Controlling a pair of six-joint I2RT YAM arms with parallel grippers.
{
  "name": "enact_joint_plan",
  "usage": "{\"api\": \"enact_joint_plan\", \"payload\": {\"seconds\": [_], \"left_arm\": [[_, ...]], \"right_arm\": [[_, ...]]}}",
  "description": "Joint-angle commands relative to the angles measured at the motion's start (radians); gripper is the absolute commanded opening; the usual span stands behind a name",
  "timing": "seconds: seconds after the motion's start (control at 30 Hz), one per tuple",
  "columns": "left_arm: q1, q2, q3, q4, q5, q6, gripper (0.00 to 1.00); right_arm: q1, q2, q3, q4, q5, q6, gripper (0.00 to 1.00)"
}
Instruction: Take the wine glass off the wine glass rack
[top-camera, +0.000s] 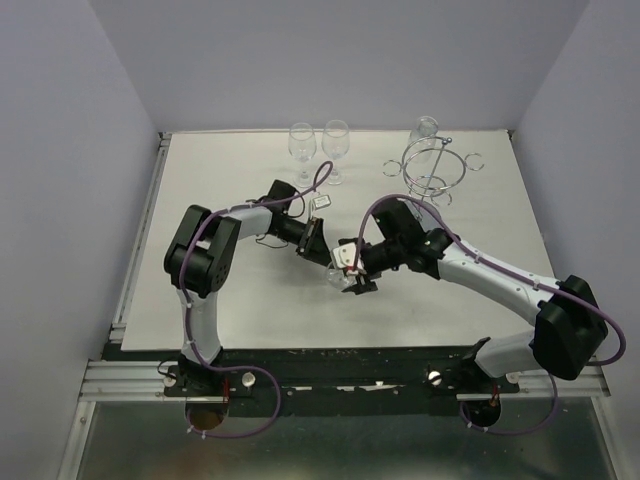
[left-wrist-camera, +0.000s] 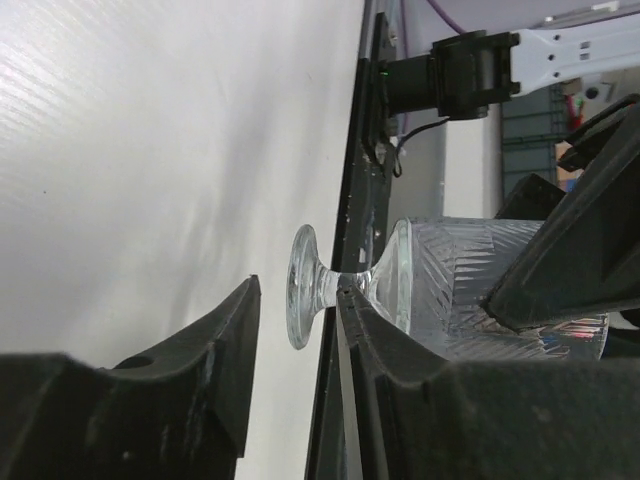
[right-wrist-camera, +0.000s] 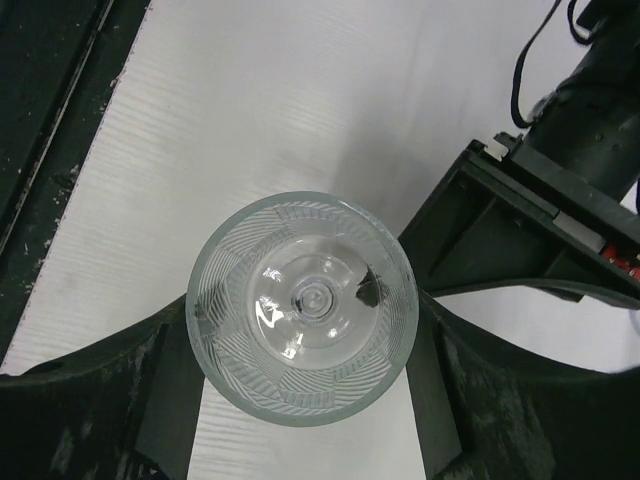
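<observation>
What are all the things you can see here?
held wine glass: 1, clear with cut lines, upright above the table's middle, between the two tools
standing wine glasses: 2, clear, upright side by side at the table's far edge
wine glass rack: 1, shiny chrome, far right of the table
glass by the rack: 1, clear, at the rack's far side; cannot tell if it hangs
table: 1, white
arms: 2, black and white, reaching in from the near edge
left tool: 1, black, open around the held glass's foot
right tool: 1, black, shut on the held glass's bowl
</observation>
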Motion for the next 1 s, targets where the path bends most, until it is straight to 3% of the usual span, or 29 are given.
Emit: {"api": "enact_joint_plan", "payload": {"seconds": [0.0,0.23,0.4,0.57,0.67,0.8,0.97], "left_arm": [[-0.014,-0.101,0.006,-0.163,-0.162,0.181,0.45],[-0.003,-0.271,-0.074,-0.195,-0.369,0.200,0.50],[0.003,-0.392,-0.097,-0.143,-0.560,0.088,0.52],[0.004,-0.509,-0.057,-0.160,-0.620,0.054,0.53],[0.003,-0.568,-0.034,-0.193,-0.742,0.036,0.54],[0.010,-0.640,0.001,-0.287,-1.024,0.023,0.61],[0.010,-0.763,-0.009,-0.361,-1.130,0.106,0.66]], "right_arm": [[-0.016,-0.019,-0.006,0.102,0.053,0.227,0.54],[-0.052,-0.042,-0.066,0.200,0.060,0.453,0.54],[-0.053,-0.011,-0.101,0.299,0.069,0.557,0.54],[-0.055,0.056,-0.093,0.380,0.082,0.657,0.55],[-0.058,0.110,-0.060,0.461,0.111,0.720,0.55],[-0.058,0.202,0.032,0.503,0.195,0.774,0.55],[-0.063,0.335,0.172,0.498,0.280,0.800,0.55]]}}
